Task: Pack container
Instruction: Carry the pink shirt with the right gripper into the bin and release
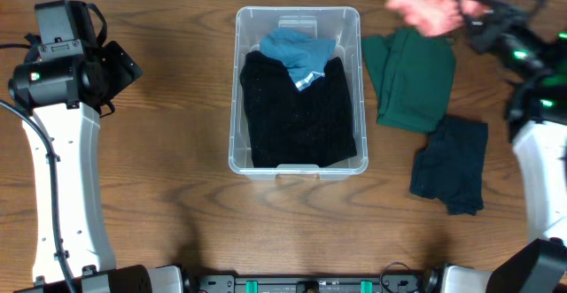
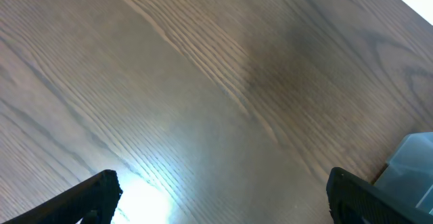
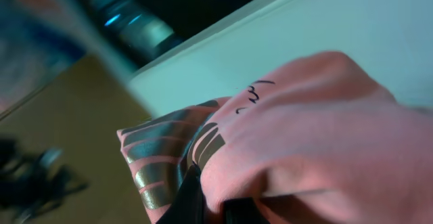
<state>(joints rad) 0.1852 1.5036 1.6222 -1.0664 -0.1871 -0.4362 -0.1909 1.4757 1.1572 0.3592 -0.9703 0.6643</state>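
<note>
Where the wooden table [image 1: 177, 196] holds the container [image 1: 236, 89], a green garment [image 1: 412, 80] lies nearby.

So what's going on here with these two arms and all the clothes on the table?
The right gripper holds a pink garment at the far right corner. A black garment and a blue garment already lie in the clear container; a green garment and a dark teal garment wait on the table beside it. The left gripper hangs open, empty.
</note>
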